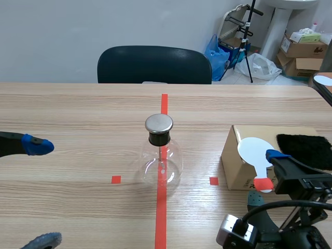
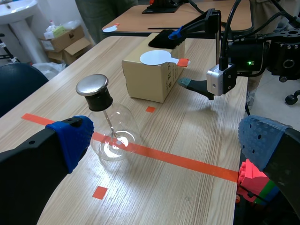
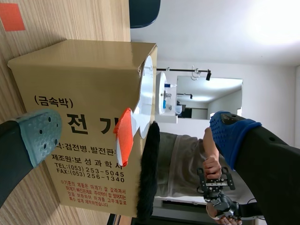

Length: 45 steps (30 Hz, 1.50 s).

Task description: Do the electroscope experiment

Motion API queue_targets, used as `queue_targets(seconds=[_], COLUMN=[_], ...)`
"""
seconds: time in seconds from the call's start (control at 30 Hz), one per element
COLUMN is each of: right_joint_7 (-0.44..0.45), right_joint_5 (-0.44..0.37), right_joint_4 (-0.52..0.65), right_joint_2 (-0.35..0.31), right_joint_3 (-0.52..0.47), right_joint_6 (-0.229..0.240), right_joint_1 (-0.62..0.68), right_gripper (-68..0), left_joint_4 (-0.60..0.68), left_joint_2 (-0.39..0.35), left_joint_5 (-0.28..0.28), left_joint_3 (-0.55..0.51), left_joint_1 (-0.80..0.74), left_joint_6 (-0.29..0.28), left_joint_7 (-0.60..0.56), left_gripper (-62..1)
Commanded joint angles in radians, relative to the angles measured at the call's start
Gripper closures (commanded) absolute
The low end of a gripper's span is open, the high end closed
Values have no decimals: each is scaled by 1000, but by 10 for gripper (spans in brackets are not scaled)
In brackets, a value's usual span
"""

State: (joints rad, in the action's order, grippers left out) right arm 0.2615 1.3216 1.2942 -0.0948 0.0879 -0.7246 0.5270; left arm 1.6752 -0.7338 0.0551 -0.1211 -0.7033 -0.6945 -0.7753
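1 clear round-bellied flask [image 1: 162, 166] — black stopper [image 1: 158, 138], flat metal cap [image 1: 158, 123], upright

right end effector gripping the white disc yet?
No: in the right wrist view the right end effector is open, fingers apart on either side of the orange handle of the white disc, which lies on the cardboard box.

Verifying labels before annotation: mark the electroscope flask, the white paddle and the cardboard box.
electroscope flask [image 1: 158, 123], scene view, on its metal cap.
white paddle [image 1: 254, 151], scene view, centre of the round disc.
cardboard box [image 2: 143, 80], left wrist view, on its bare side face.
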Motion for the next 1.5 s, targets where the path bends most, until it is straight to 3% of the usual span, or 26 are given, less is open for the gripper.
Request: queue_targets(seconds=[0.0,0.2,0.53,0.67,0.77,0.87,1.0,1.1,1.17,1.27,1.47], right_joint_7=[-1,-47,-56,-44,-7,51,60,59,60,60,59], right_joint_5=[23,38,-63,-188,-316,-453,-645,-809,-908,-1027,-1241], right_joint_4=[23,101,307,356,389,420,484,544,584,639,703], right_joint_2=[-19,-24,-24,-51,-91,-137,-202,-251,-278,-320,-380], right_joint_3=[-5,-17,-80,-96,-95,-95,-96,-98,-100,-100,-100], right_joint_6=[-58,-58,-58,-58,-58,-58,50,147,221,317,480], right_joint_1=[0,103,301,356,376,384,384,381,373,361,308], right_gripper=[-679,-679,-679,-679,-679,-679,-679,-679,-679,-679,-679], left_joint_4=[2,2,2,41,116,220,367,435,460,474,475], left_joint_2=[6,6,11,64,128,209,323,378,381,381,381], left_joint_5=[-14,-14,-39,-149,-174,-175,-177,-251,-295,-299,-300], left_joint_3=[6,6,6,6,5,-5,-1,-1,7,31,78], left_joint_1=[5,5,-1,-44,-81,-115,-133,-130,-130,-115,-45], left_joint_6=[-2,-2,-2,-2,6,76,106,140,190,289,423], left_joint_7=[-13,-13,-3,143,259,373,568,694,724,734,841], left_gripper=[-623,-623,-623,-623,-623,-623,-623,-623,-623,-623,-623])
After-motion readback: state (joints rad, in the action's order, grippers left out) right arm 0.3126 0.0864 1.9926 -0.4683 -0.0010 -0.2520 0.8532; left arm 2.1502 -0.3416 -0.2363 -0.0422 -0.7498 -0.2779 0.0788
